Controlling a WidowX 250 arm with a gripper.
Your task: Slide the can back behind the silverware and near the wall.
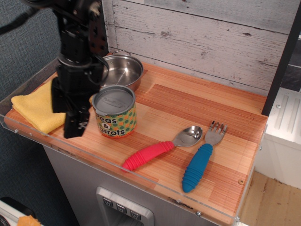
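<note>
Gripper (70,110) low at can's (114,112) left side, just beside it, fingers apart w/ nothing between; contact unclear, view oblique. Can at front-left of counter. Target spot lies right-rear, behind spoon (161,147) & fork (202,157), near wall (202,42).

You have bright, even, diffuse light here, with only soft, faint shadows under the can (114,112) and silverware. Mild glare sits on the steel pot (121,70) and the spoon bowl (189,135). The black gripper (70,113) reads dark and slightly soft; everything else stays sharp
</note>
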